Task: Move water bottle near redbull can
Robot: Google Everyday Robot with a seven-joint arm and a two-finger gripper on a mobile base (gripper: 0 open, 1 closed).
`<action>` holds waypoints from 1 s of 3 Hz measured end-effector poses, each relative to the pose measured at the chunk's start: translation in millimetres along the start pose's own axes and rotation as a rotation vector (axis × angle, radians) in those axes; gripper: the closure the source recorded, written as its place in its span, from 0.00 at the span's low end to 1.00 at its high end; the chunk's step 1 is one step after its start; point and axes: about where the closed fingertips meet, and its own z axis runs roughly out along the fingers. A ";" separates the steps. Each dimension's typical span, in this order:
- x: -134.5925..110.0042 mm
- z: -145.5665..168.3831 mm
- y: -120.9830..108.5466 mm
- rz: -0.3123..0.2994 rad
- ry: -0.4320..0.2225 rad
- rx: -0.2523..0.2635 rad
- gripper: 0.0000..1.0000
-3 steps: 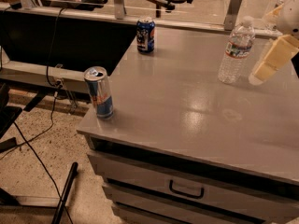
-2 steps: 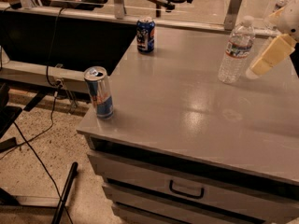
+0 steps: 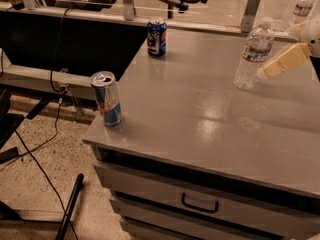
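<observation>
The water bottle (image 3: 253, 53), clear ribbed plastic with a white cap and a label band, stands upright at the back right of the grey tabletop (image 3: 200, 109). The redbull can (image 3: 106, 99), slim, silver and blue, stands upright at the table's front left corner, far from the bottle. My gripper (image 3: 270, 69), cream-coloured, reaches in from the right edge. Its tip is right beside the bottle's lower right side, at or very near touching it.
A shorter dark blue can (image 3: 156, 37) stands at the table's back left. A smaller-looking clear bottle (image 3: 303, 6) sits beyond the table at the top right. The cabinet has drawers with a handle (image 3: 199, 203) below. Cables and a black stand (image 3: 70, 204) lie on the floor at left.
My gripper has shifted slightly left and down, closer to the water bottle's side. The bottle and both cans have not moved.
</observation>
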 end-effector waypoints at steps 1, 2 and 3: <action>-1.0 11.5 -7.3 0.050 -0.126 -0.005 0.00; -13.2 25.4 -11.9 0.061 -0.227 -0.022 0.00; -34.6 45.4 -15.9 0.048 -0.328 -0.032 0.00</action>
